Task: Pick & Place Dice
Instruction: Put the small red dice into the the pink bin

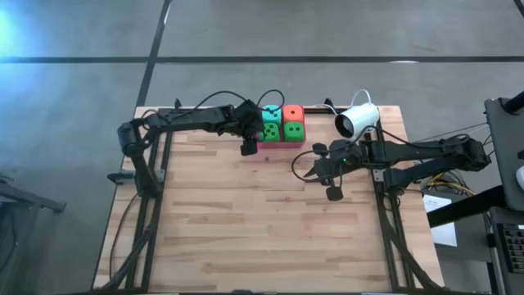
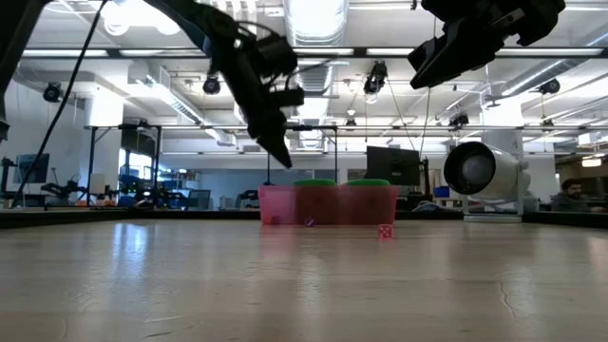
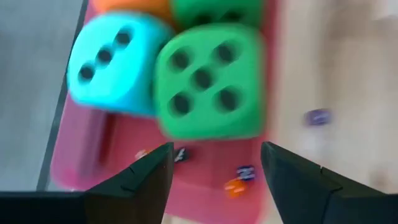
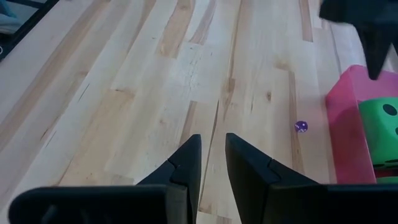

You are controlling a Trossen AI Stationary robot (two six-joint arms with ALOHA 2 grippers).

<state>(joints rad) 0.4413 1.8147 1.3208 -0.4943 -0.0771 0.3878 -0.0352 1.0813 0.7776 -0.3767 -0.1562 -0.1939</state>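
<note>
Green die (image 3: 209, 81) just beyond parted, empty left hand (image 3: 214, 168).

Most of the wooden table (image 1: 270, 221) lay bare, so a gripper could pass freely across the near and middle parts. At the far edge stood a pink tray (image 1: 282, 144), partly filled with four large dice: a teal die (image 1: 271, 114), an orange die (image 1: 293, 113) and two green dice (image 1: 271, 131) touching one another, with little room between them. The left gripper (image 1: 248, 147) hung over the left part of the tray. A white camera (image 1: 358, 120) stood near the tray on its right. The right gripper (image 1: 334, 193) hovered over open wood, well apart from the tray. A tiny purple die (image 4: 301, 126) lay on the boards near the tray.
</note>
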